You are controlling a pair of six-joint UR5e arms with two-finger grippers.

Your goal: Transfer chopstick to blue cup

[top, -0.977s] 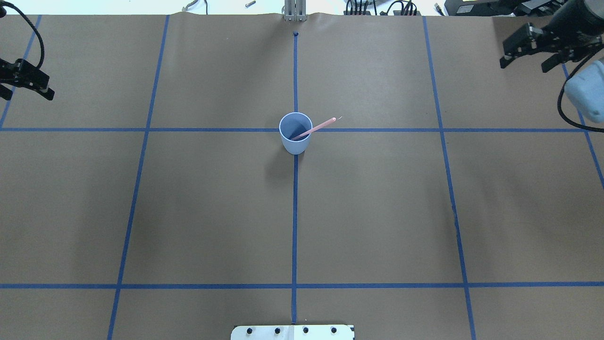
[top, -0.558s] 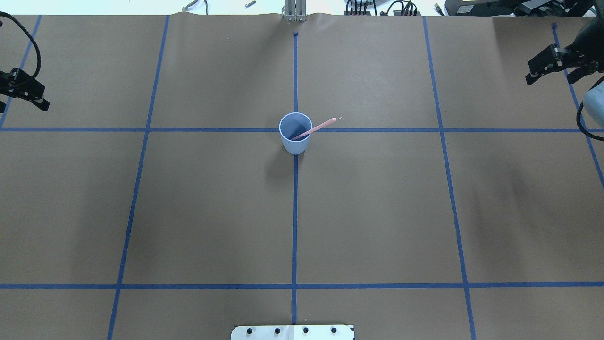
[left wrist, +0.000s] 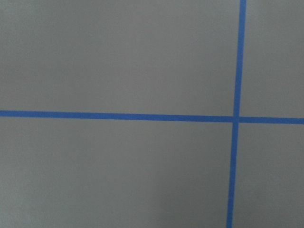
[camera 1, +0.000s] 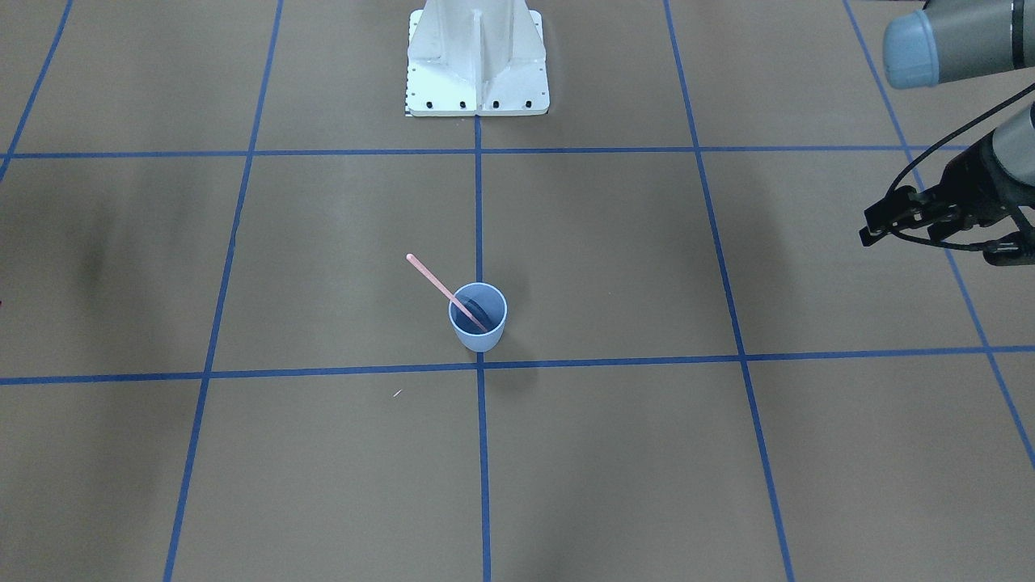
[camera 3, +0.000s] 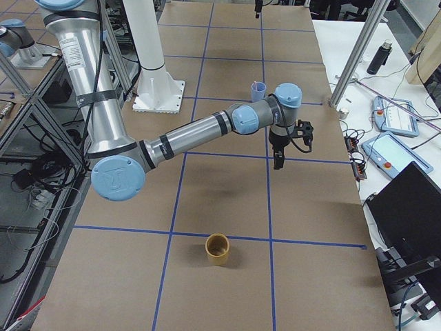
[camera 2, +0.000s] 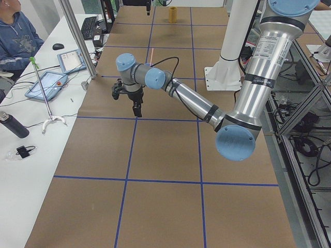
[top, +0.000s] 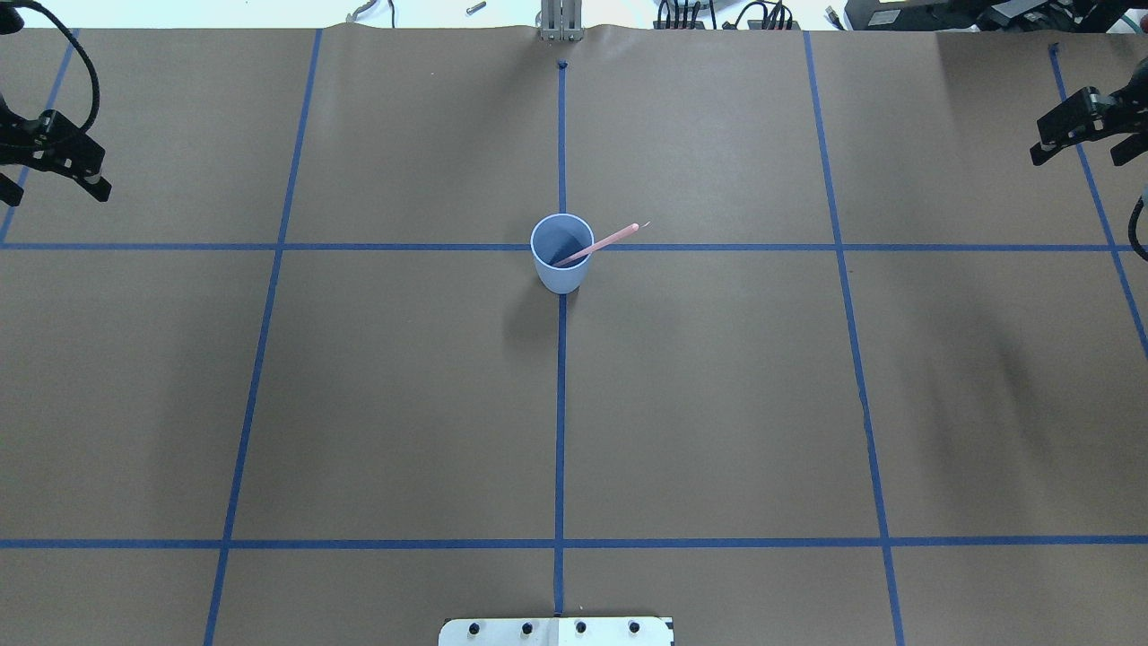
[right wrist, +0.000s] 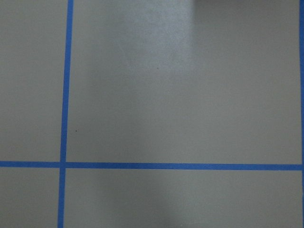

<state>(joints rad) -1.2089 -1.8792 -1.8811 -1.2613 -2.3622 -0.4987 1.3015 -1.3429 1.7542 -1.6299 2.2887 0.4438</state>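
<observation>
The blue cup (top: 562, 269) stands upright at the table's middle, on the crossing of the blue tape lines; it also shows in the front view (camera 1: 478, 333) and the right side view (camera 3: 258, 90). The pale pink chopstick (top: 614, 239) stands in it, its lower end inside and its upper end leaning out over the rim; the front view (camera 1: 430, 276) shows this too. My left gripper (top: 54, 188) is open and empty at the far left edge, but at the right edge in the front view (camera 1: 930, 246). My right gripper (top: 1076, 154) is open and empty at the far right edge.
A yellow-brown cup (camera 3: 218, 249) stands near the table's right end. The robot's white base plate (top: 556, 631) is at the near edge. An operator's side table with tablets (camera 2: 46, 85) and a metal pole (camera 2: 77, 36) lie past the far edge.
My right gripper has drawn away to the right, toward the table's edge. My left gripper has barely shifted. The cup and chopstick have not moved.
</observation>
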